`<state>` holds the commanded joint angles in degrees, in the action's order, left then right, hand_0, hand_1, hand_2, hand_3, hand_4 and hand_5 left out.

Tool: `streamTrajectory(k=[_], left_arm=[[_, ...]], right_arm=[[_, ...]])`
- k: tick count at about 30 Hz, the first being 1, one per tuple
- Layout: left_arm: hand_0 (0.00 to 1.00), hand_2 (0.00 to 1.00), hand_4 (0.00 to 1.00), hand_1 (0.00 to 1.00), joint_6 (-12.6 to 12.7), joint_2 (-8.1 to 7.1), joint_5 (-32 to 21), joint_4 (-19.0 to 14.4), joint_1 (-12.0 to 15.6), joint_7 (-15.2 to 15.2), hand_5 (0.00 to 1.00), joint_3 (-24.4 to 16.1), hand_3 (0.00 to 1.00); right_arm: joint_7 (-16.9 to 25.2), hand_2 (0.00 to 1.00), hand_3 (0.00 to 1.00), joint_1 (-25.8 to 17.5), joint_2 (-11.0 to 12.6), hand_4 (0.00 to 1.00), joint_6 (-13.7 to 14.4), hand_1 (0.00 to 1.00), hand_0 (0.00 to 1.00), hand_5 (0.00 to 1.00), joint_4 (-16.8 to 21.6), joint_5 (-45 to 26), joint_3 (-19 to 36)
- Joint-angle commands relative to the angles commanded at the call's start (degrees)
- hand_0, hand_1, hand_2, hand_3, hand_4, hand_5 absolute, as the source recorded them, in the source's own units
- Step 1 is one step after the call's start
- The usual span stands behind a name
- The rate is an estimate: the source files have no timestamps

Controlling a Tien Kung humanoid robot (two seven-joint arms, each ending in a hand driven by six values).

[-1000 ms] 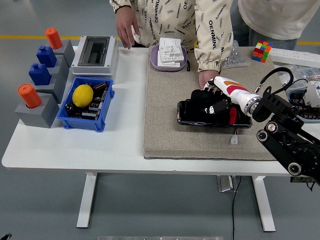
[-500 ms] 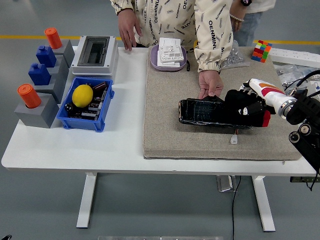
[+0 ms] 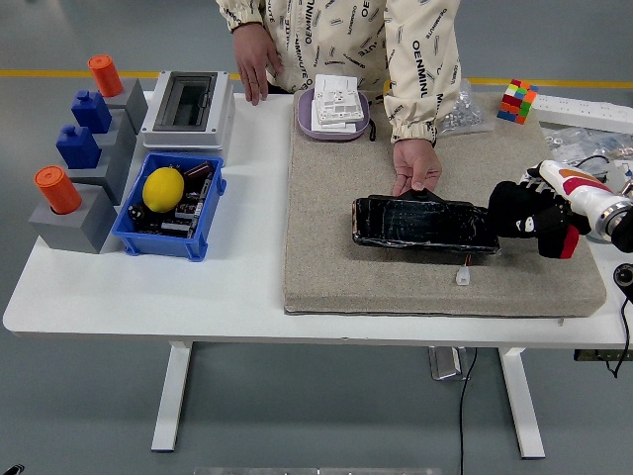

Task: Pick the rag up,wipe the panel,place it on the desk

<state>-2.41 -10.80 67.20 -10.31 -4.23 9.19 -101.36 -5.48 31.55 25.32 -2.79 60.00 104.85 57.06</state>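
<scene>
**Right hand and rag now off the panel's right end**

Change since the earlier frames: a second ago my right hand (image 3: 529, 220) lay on top of the panel (image 3: 425, 224), covering its middle; half a second ago it sat over the right end. Now it is clear of the panel, just beside the right end, over the mat (image 3: 435, 213). The panel's glossy black face is fully exposed and has not shifted on the mat.

Hand state: fingers curled around the dark rag (image 3: 522, 216), which is bunched in the grip; a red patch shows at its right side. Whether the rag touches the mat, I cannot tell.

The person's hand (image 3: 414, 164) rests at the panel's far edge, fingertips touching it, as before. The person's other hand (image 3: 253, 57) is on the surface near the grey box (image 3: 188, 104).

Edges and room: the hand is near the mat's right edge. Bare mat lies in front of the panel toward the near edge, apart from a small white connector (image 3: 462, 277). Bare white surface (image 3: 247, 267) lies between mat and blue bin (image 3: 170, 206). My left hand is out of view.
</scene>
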Motion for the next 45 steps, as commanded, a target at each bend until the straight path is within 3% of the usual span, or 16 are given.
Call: streamTrajectory(k=[7, 17, 45], left_arm=[[0.721, 0.767, 0.685, 0.716, 0.0, 0.04, 0.0, 0.0, 0.0, 0.0, 0.569, -0.1, 0.622], [0.722, 0.767, 0.686, 0.716, 0.0, -0.06, 0.1, 0.0, -0.1, 0.0, 0.571, -0.1, 0.621], [0.721, 0.767, 0.684, 0.716, 0.0, -0.37, 0.0, 0.0, -0.2, -0.1, 0.570, 0.0, 0.621]], right_arm=[[0.0, 0.458, 0.450, 0.4, -0.5, 0.900, 0.0, 0.400, 0.288, 0.002, 0.2, 0.1, 0.1], [0.0, 0.458, 0.450, 2.5, -3.8, 0.900, 0.1, 0.400, 0.288, 0.002, 0.1, 0.2, -1.0], [-0.5, 0.459, 0.452, 5.8, -16.2, 0.907, 0.1, 0.401, 0.287, 0.002, 0.5, -0.2, -6.3]])
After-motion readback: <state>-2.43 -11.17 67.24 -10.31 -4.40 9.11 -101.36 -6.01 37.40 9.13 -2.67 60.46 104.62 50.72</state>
